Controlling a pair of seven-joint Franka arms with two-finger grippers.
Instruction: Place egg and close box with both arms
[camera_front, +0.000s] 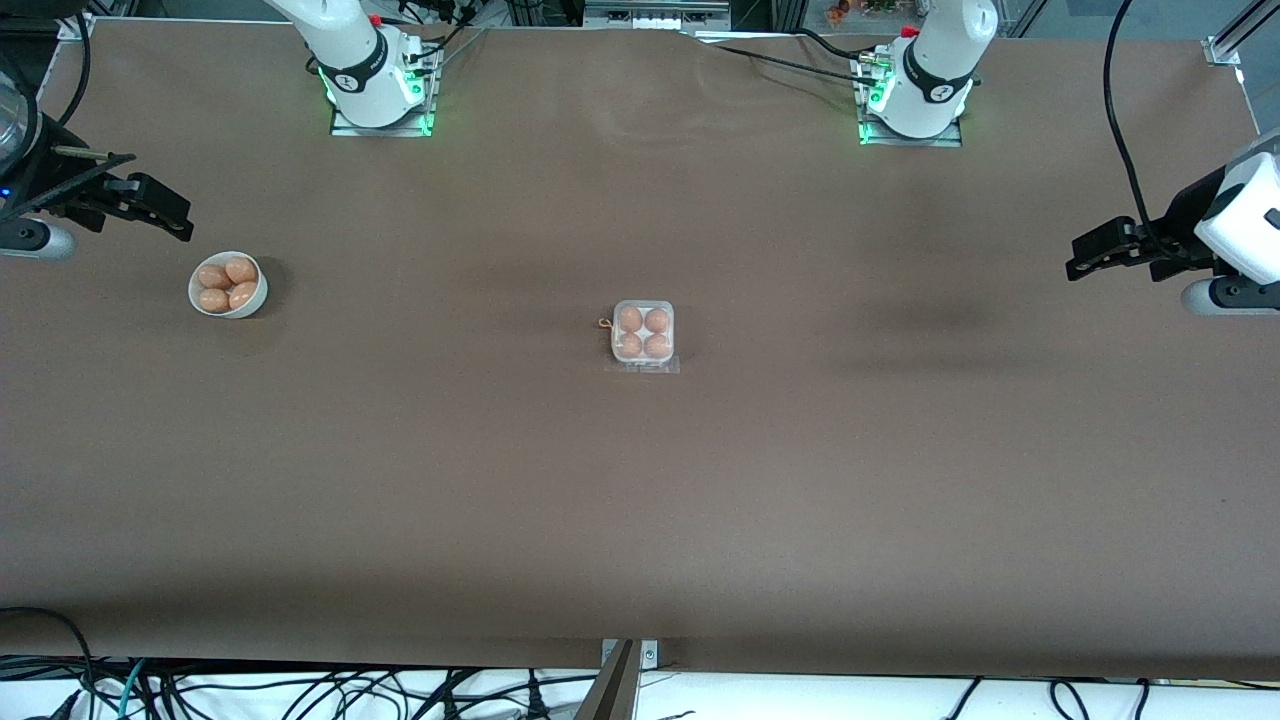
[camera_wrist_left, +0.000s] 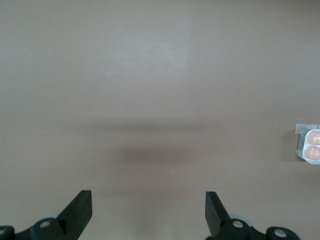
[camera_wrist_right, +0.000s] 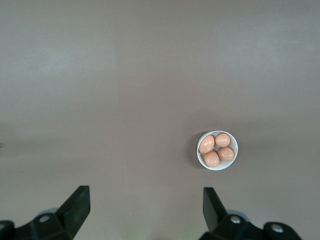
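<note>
Box (camera_front: 643, 335) sits mid-table, four eggs in, lid seemingly shut. Bowl (camera_front: 228, 285) of eggs lies toward right arm's end. Right gripper (camera_front: 150, 208) hangs near bowl, released; left gripper (camera_front: 1105, 250) well apart from box, released.

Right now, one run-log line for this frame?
box: small white four-cell carton with clear lid, four eggs inside, lid appears shut | bowl: round white bowl, four tan eggs | left claw: open, empty | right claw: open, empty
</note>
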